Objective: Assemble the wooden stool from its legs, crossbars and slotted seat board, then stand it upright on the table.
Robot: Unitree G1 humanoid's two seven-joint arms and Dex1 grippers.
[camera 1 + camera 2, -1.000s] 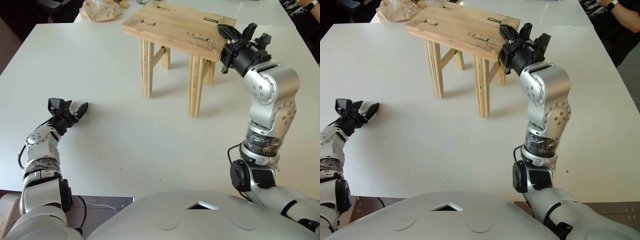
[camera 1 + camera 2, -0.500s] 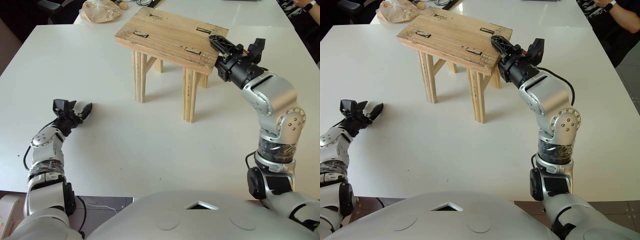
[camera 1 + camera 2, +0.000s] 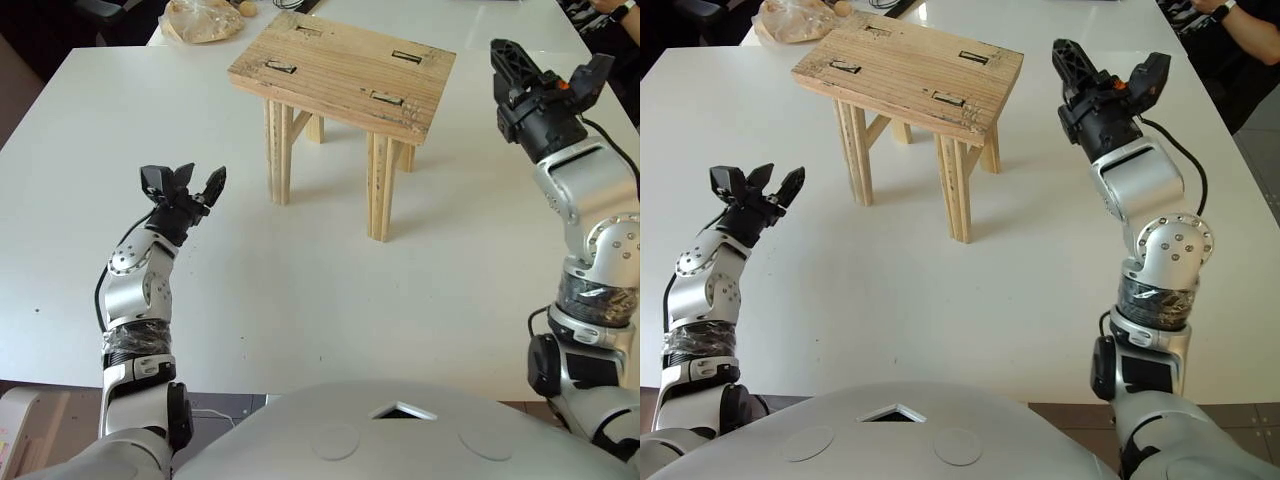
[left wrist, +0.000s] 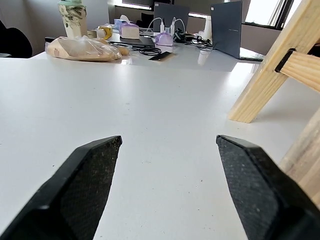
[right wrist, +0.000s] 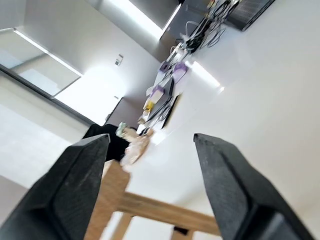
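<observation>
The wooden stool [image 3: 340,75] stood upright in the upper middle of the frame, on the white counter [image 3: 300,300]. The left gripper [image 3: 185,179] at centre left and the right gripper [image 3: 550,62] at upper right both gaped wide and empty. It looked rigid, fairly light and unlikely to slip; I'd grasp the seat board's edge.

Your silver arms [image 3: 590,190] show round, screw-dotted joints [image 3: 612,238], black cables [image 3: 99,298] looping beside them, black left gripper [image 3: 186,178] and right gripper [image 3: 551,62].
</observation>
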